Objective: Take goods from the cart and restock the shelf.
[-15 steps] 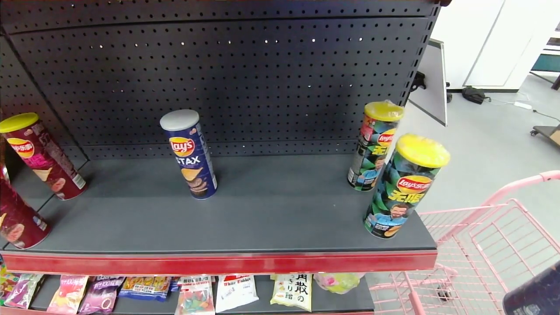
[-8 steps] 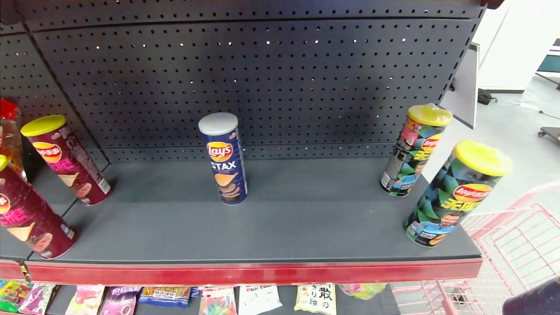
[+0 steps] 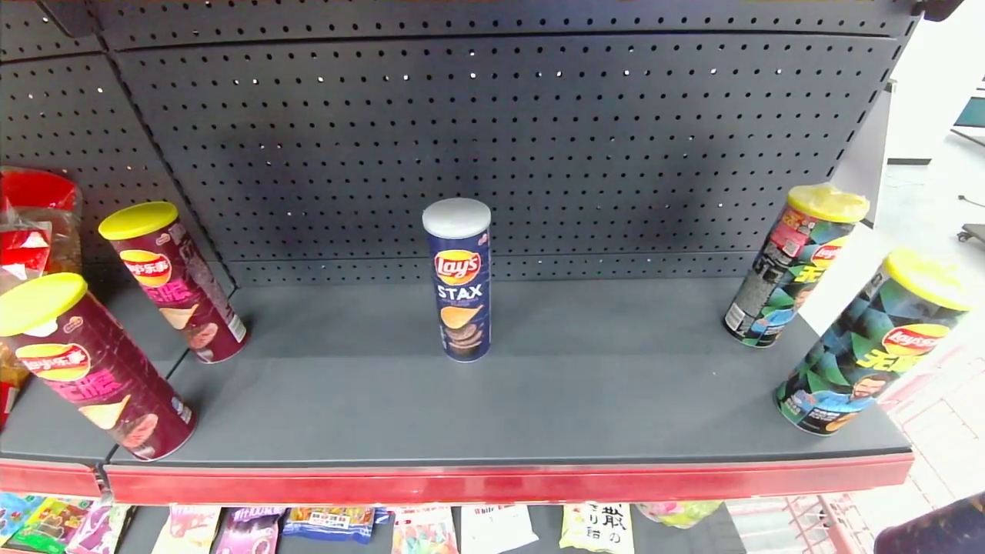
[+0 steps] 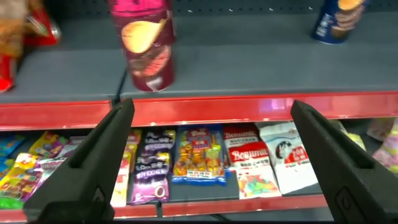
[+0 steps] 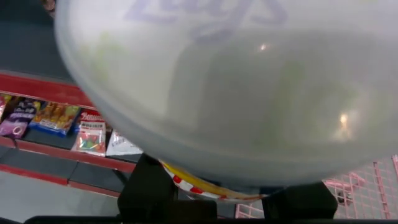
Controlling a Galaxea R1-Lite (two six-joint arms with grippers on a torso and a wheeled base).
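Held chip can (image 5: 211,93), pale translucent lid, dark body, in right tool (image 5: 219,194); pink cart (image 5: 372,186) beside shelf (image 3: 585,385).

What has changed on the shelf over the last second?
Nothing on the shelf moved; the head camera swung to the robot's left, so everything slid across the picture. The blue can, maroon cans and green cans stand as before. The right gripper still holds a dark can.
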